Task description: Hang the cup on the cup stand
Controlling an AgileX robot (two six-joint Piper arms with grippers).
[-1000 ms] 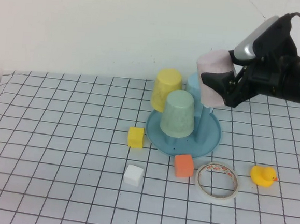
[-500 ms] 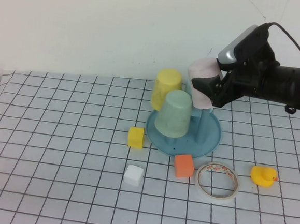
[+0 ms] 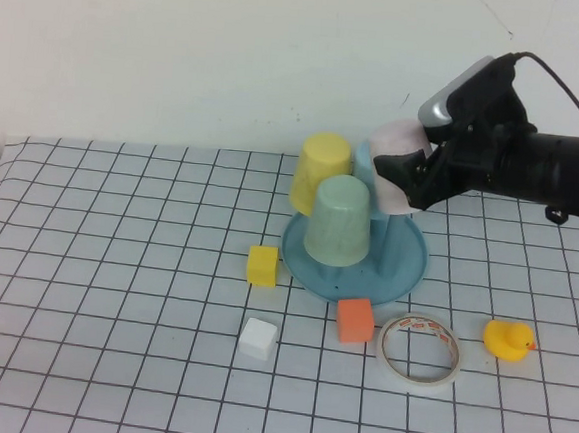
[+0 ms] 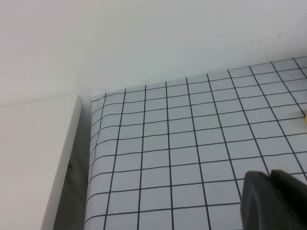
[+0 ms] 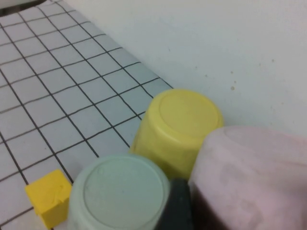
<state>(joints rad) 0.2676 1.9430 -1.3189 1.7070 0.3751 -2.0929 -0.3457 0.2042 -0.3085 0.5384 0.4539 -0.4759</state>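
The pale pink cup [image 3: 393, 152] is held upside down and tilted over the back right of the blue cup stand [image 3: 409, 267], with my right gripper [image 3: 407, 176] wide open around its sides. In the right wrist view the pink cup [image 5: 252, 175] fills the near corner, and one dark finger [image 5: 179, 208] shows beside it. The peg under the cup is hidden. My left gripper [image 4: 271, 201] is shut and empty outside the high view, facing bare checked cloth at the table's far left corner.
On the stand sit a yellow cup [image 3: 321, 171], a mint-green cup [image 3: 340, 219] and a light blue cup [image 3: 365, 159]. In front lie a yellow block [image 3: 262, 265], white block [image 3: 258, 337], orange block [image 3: 355, 320], tape ring [image 3: 418, 349] and rubber duck [image 3: 507, 340].
My right gripper has carried the pink cup a little to the left and down, closer to the cups on the stand. The left gripper has not moved.
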